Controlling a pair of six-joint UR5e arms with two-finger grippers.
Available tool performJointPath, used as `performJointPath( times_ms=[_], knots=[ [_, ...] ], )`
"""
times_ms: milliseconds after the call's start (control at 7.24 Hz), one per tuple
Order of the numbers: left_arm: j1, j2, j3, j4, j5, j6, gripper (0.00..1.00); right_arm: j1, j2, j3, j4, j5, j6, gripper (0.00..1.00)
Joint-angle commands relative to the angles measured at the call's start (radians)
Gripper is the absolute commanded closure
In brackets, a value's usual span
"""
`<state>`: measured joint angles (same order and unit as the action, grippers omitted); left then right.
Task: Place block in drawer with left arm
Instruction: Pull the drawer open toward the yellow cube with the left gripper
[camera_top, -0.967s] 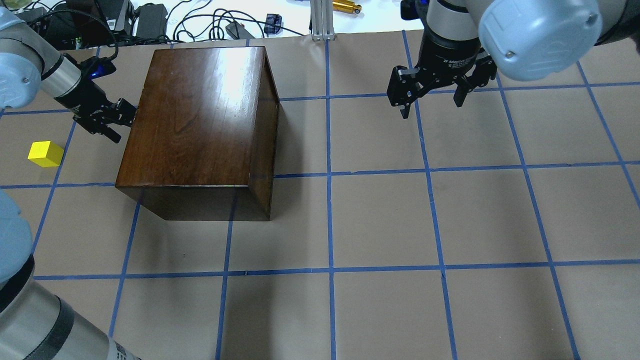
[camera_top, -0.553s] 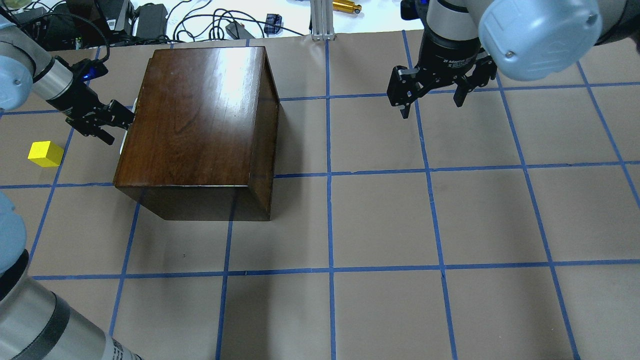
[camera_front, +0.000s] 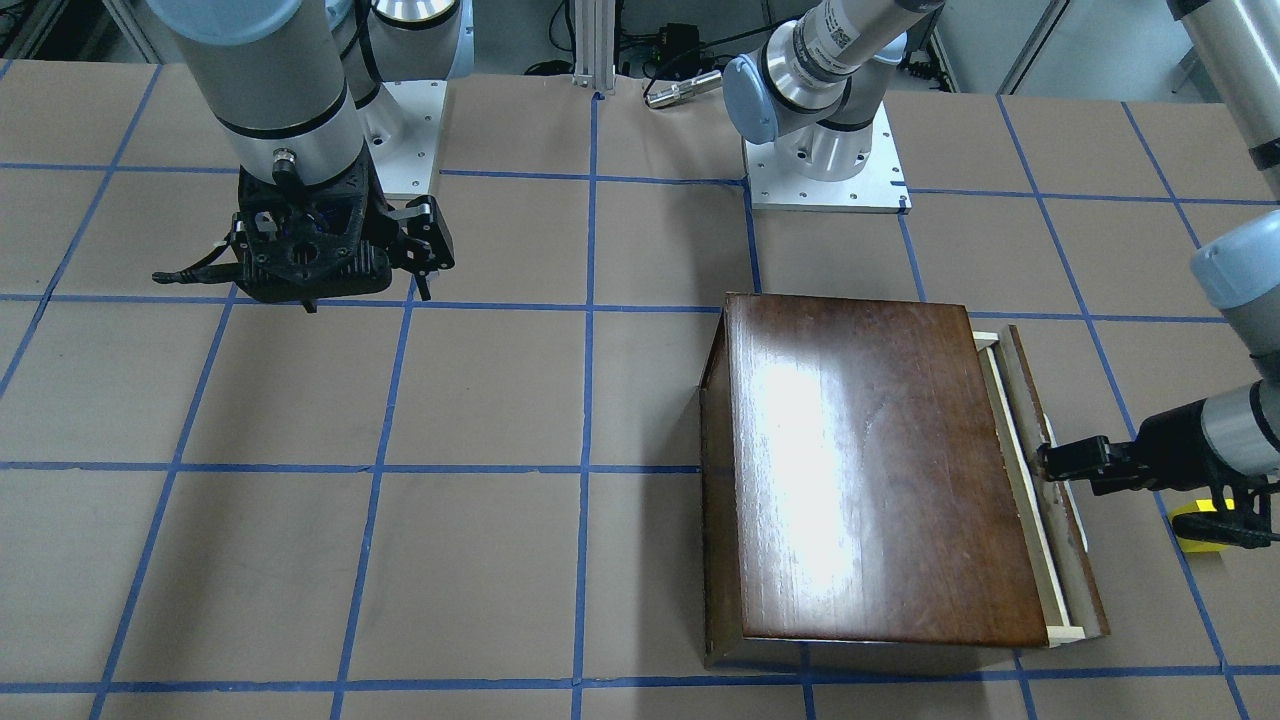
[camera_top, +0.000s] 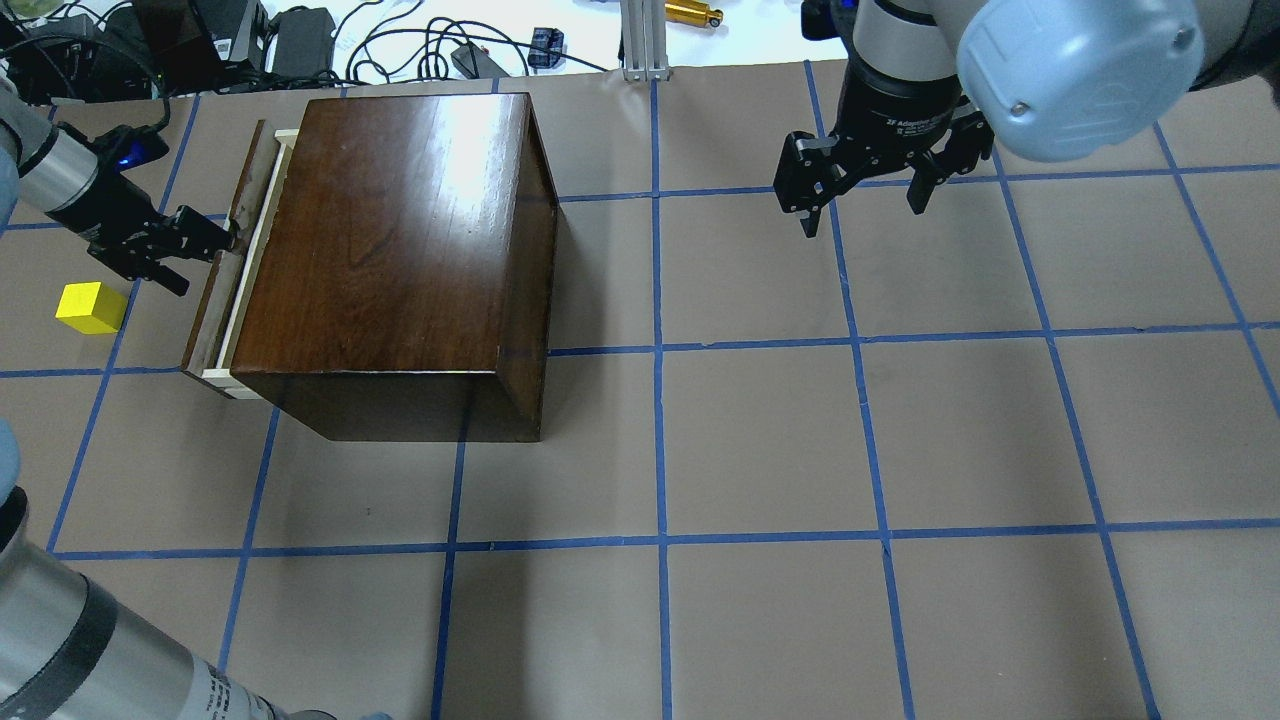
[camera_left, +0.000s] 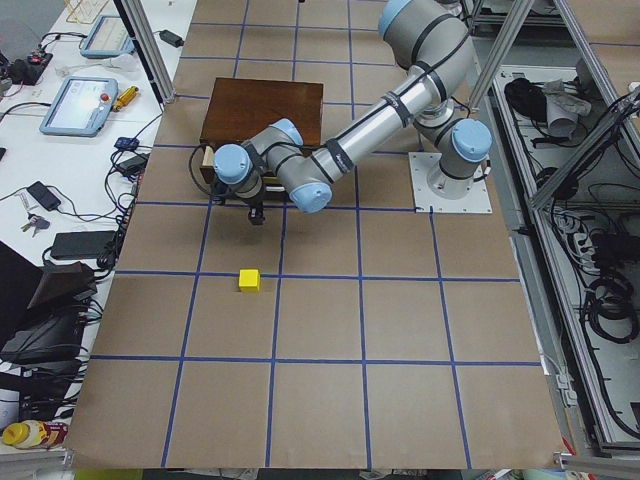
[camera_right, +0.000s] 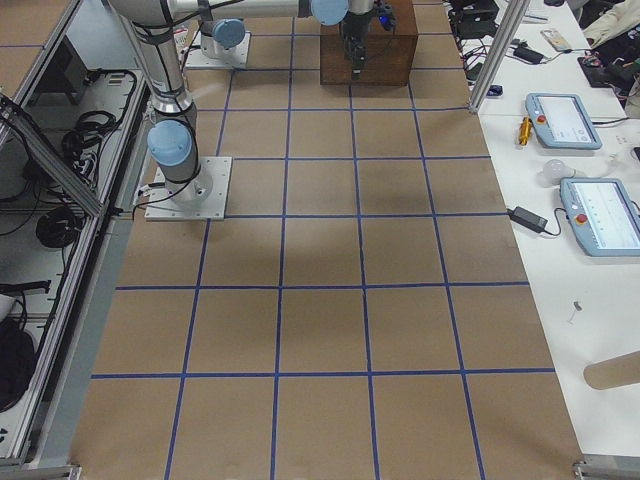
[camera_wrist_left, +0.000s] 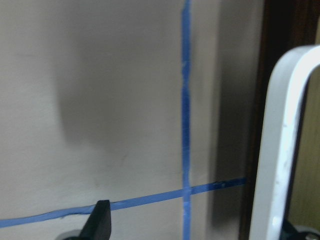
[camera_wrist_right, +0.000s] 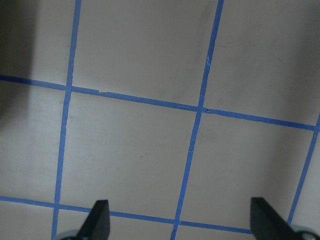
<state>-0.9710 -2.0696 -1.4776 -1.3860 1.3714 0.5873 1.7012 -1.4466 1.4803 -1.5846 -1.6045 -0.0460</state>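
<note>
Here the left gripper (camera_top: 205, 262), spread, meets the drawer (camera_top: 212, 320) at its handle (camera_wrist_left: 282, 150); right gripper (camera_top: 862, 215) hangs spread.

Brown table (camera_top: 760, 440), blue tape grid (camera_top: 658, 348), cluttered white benches (camera_right: 560, 300) alongside.

Bright, even overhead light. Strong glare on box (camera_top: 455, 125) top nr counter's far-left corner; soft shadow on near side. Left wrist view blurry, esp. white handle (camera_wrist_left: 282, 145).

Drawer (camera_top: 215, 310) protruding from box (camera_top: 400, 230), left gripper (camera_top: 205, 258) at drawer front, block (camera_top: 90, 307) on table (camera_top: 760, 440) beside gripper
</note>
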Motion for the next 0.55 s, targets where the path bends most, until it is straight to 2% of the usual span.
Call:
performJointPath(
  times_ms=[0,415],
  knots=[
    [0.043,0.002,0.005,0.004,0.0,0.005,0.0,0.0,0.0,0.0,0.0,0.0,-0.002,0.0],
    [0.067,0.006,0.008,0.004,-0.002,0.009,0.0,0.0,0.0,0.0,0.0,0.0,0.0,0.0]
  ],
)
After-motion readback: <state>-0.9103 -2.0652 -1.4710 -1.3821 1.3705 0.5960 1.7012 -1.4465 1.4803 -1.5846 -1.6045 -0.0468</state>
